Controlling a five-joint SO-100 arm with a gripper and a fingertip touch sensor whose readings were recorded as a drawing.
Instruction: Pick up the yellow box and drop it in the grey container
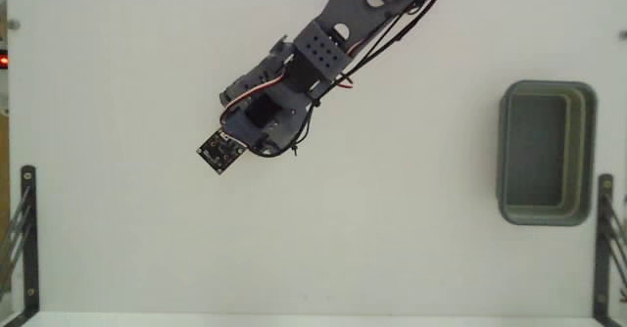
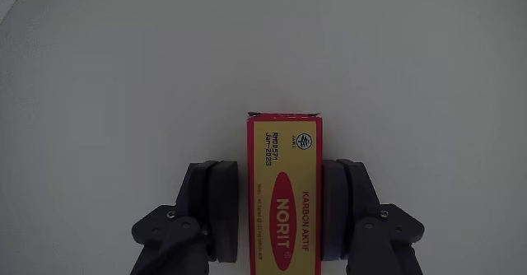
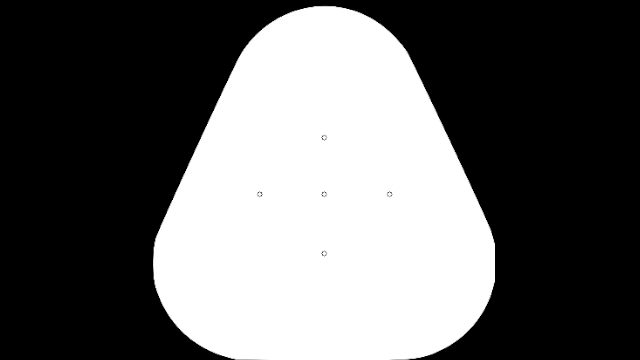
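The wrist view shows the yellow box (image 2: 284, 156) lying lengthwise between my fingers, its red oval mark reading NORIT. My gripper (image 2: 280, 180) is closing on the box, with the dark left finger (image 2: 216, 205) and right finger (image 2: 346, 205) beside its long sides over the white table. In the fixed view my arm (image 1: 323, 48) reaches down from the top to left of centre and hides the box beneath the wrist. The grey container (image 1: 509, 151) stands far off at the right edge of the table, with nothing visible inside it.
Black metal brackets stand at the lower left corner (image 1: 24, 234) and lower right corner (image 1: 605, 239) in the fixed view. White table surface (image 1: 392, 229) stretches between my arm and the container.
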